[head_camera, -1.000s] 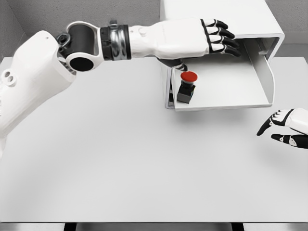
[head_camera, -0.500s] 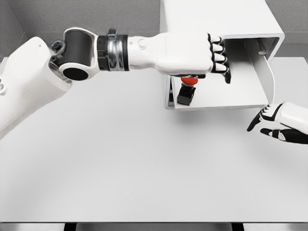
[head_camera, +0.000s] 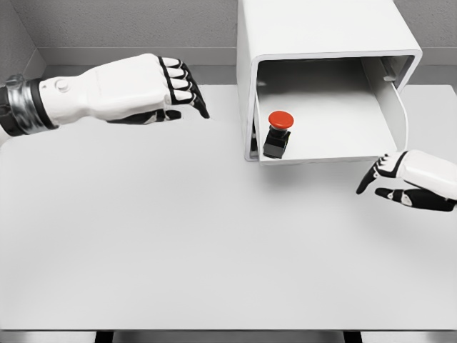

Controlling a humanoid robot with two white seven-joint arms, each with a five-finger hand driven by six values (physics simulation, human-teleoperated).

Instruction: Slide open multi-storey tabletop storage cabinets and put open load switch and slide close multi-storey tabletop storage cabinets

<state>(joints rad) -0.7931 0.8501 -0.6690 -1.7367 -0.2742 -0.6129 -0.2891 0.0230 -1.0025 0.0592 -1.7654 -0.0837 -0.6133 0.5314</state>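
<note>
Head view | load switch (head_camera: 277,134) stands inside open cabinet drawer (head_camera: 328,148) | left hand (head_camera: 136,89) left of drawer, relaxed, empty | right hand (head_camera: 407,180) at drawer's front corner, fingers spread, empty.

white cabinet (head_camera: 314,28), red-capped black switch (head_camera: 278,134), white table (head_camera: 178,236)

A red-capped black load switch (head_camera: 277,133) stands in the pulled-out white drawer (head_camera: 335,146) of a white box cabinet (head_camera: 321,32). The empty, relaxed left hand (head_camera: 139,89) hovers well apart; the right hand (head_camera: 407,179) sits just beside the drawer's front corner.
</note>
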